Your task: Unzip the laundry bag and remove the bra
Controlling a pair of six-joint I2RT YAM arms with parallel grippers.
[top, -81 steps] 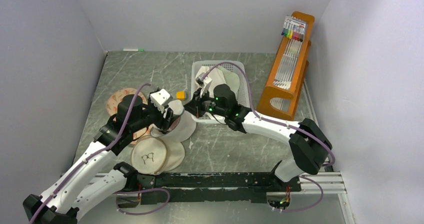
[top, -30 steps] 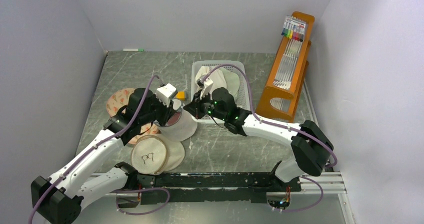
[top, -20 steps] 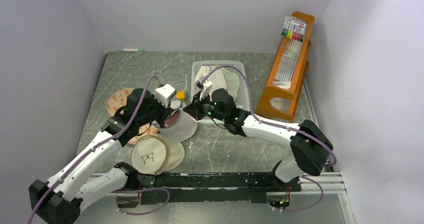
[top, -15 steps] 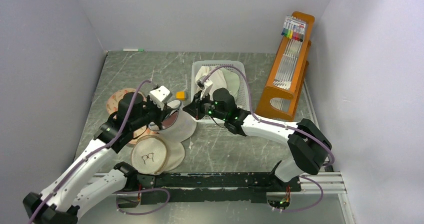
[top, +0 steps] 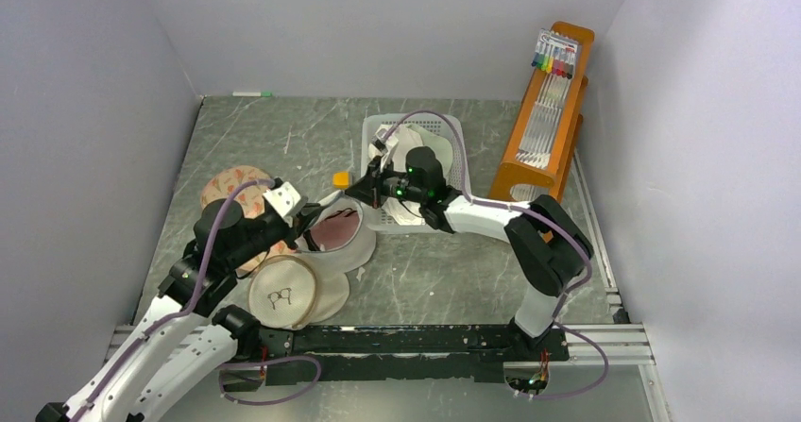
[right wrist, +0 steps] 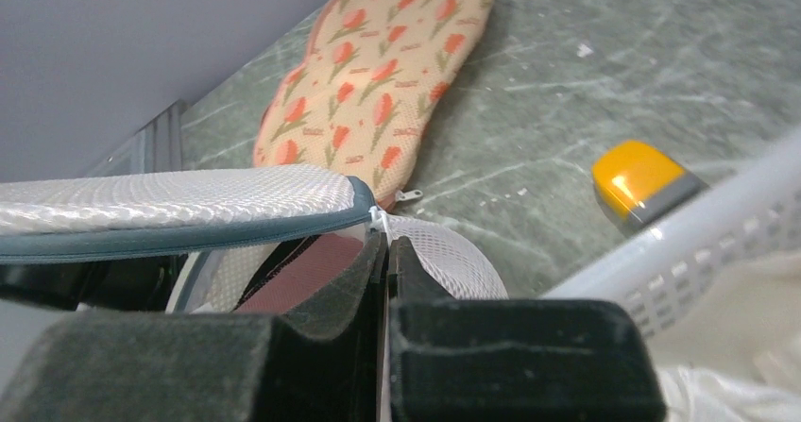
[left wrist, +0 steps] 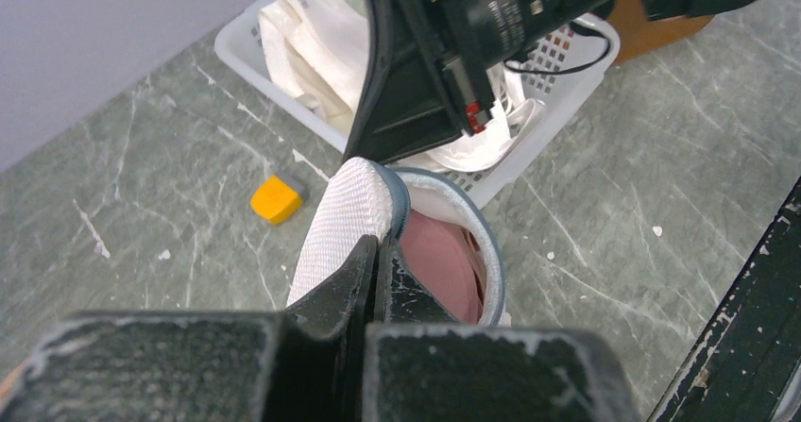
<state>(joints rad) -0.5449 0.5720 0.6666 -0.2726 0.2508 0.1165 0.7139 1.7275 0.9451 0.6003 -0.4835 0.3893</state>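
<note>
The white mesh laundry bag (top: pixel 351 244) lies mid-table with its grey-blue zipper band parted. The dusty-pink bra (top: pixel 331 231) shows inside the opening. My left gripper (top: pixel 307 217) is shut on the near mesh flap (left wrist: pixel 345 210), its jaws pressed together at the zipper edge (left wrist: pixel 378 252). The bra (left wrist: pixel 439 261) sits just right of those jaws. My right gripper (top: pixel 354 189) is shut on the far end of the zipper, (right wrist: pixel 385 243) where a white tab runs between the jaws. The mesh lid (right wrist: pixel 170 200) arches above the bra (right wrist: pixel 302 266).
A white basket (top: pixel 451 131) with pale garments stands behind the bag. An orange wooden rack (top: pixel 543 129) is at the right. A beige pouch with a glasses print (top: pixel 281 295) and a flower-patterned pad (top: pixel 227 186) lie left. A small yellow block (top: pixel 340 177) sits near the basket.
My left gripper closed on the bag's flap and rose a little. The right gripper shifted slightly farther back. The bag's opening gapes wider, showing more pink.
</note>
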